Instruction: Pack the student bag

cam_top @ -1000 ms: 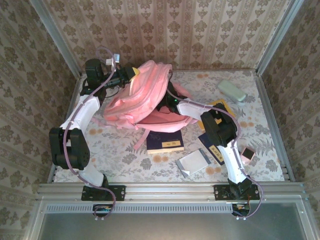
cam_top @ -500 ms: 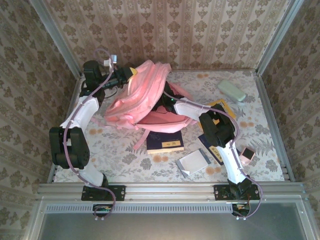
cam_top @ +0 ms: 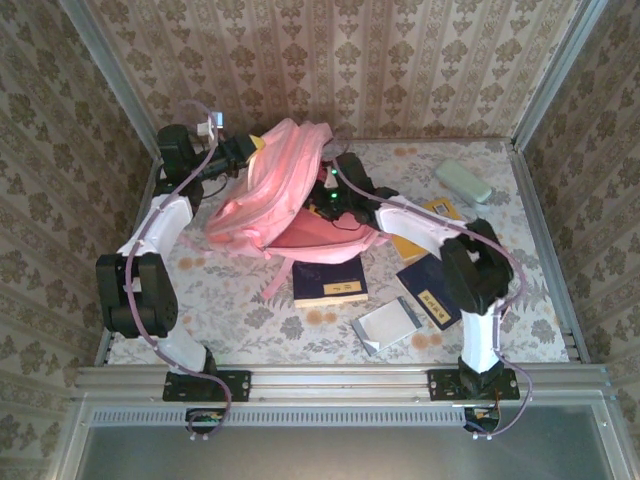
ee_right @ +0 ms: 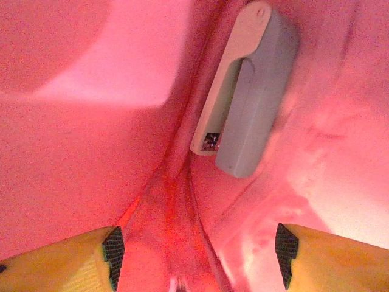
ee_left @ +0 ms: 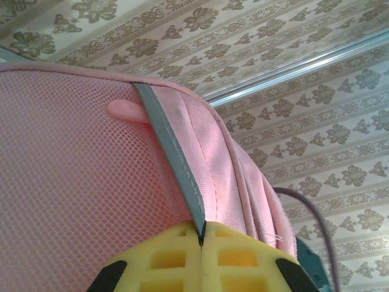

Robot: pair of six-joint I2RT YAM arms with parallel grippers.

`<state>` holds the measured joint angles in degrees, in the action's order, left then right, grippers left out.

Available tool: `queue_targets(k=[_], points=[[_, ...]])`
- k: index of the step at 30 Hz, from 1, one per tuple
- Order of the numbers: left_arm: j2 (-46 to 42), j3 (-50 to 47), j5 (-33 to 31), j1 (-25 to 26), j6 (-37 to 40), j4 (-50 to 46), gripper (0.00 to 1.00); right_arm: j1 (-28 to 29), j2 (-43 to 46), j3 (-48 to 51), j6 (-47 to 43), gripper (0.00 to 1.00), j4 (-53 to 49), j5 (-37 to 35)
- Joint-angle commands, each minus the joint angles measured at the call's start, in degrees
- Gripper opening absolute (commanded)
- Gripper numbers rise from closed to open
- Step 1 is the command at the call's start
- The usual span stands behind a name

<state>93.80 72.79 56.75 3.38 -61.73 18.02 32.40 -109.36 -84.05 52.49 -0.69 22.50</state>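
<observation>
Currently: large soft pink fabric backpack [cam_top: 270, 195] at rear of floral table [cam_top: 230, 290], left of centre, mouth lifted. L gripper [ee_left: 200, 246] clamped tight on its grey-trimmed rim. R gripper [ee_right: 194, 252] inside bag, jaws wide apart, holding nothing. Judged: limp, light fabric, sags if released; grip stitched trim.

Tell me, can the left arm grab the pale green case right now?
Probably not. The left pincer is shut on the student bag, and the pale green case lies far right, past the bag.
</observation>
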Motion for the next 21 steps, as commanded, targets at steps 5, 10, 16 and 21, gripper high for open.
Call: queue_targets(k=[5,10,16,21], points=[[-3.8,-1.7,-7.4,-0.8,2.1,0.6,0.0,-2.9,14.2,4.2,-15.4,0.79,-12.1,-12.4],[-7.3,-2.6,-14.6,-0.5,8.3,-9.6,0.0,-5.4,19.3,4.7,-24.2,0.84,-22.1,-21.5],[-7.4,-3.4,-15.2,-0.1,9.9,-9.3,0.0,-18.1,21.0,6.1,-24.9,0.85,-23.5,-22.8],[-4.8,-5.9,-12.4,0.3,4.8,-2.2,0.0,-30.2,14.3,2.5,-19.4,0.86,-24.9,-22.9]])
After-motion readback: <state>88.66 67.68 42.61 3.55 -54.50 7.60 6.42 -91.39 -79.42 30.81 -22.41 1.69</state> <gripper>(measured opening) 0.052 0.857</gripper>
